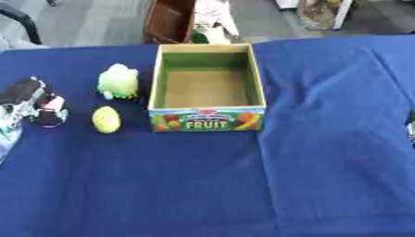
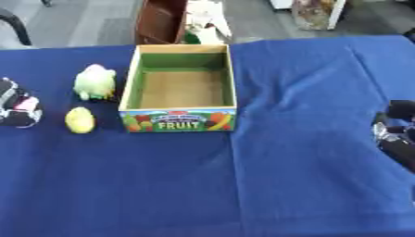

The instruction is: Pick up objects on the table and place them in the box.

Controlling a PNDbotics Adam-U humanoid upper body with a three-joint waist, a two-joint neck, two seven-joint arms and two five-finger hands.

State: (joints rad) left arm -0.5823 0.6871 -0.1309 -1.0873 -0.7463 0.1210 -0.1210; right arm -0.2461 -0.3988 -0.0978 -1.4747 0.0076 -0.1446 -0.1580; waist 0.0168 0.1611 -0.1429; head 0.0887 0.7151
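Black and silver, our left hand (image 1: 32, 104) sits at the left edge of the table, just beside the yellow lemon (image 1: 106, 119). We cannot tell if its fingers are curled or straight, and we see something small and pink in it. Our right hand (image 2: 397, 132) shows at the right edge in the right eye view, well apart from the toys, and we cannot tell how its fingers are either. Next to our left hand, the lemon lies on the blue tablecloth (image 1: 243, 185), near the front left corner of the box (image 1: 207, 119). Behind the lemon sits a pale green toy (image 1: 119, 81), lumpy and soft looking, close to the left wall of the box. We cannot say for sure what kind of fruit or vegetable it is. The box is made of wood, with green inside walls and a plain brown floor. Its front has a picture of fruit and the word FRUIT on it. It is open at the top and we see nothing inside it. So we think the job has just got going: both toys are out on the cloth, and both need to go in. The lemon looks like the easy next pick for our left hand.
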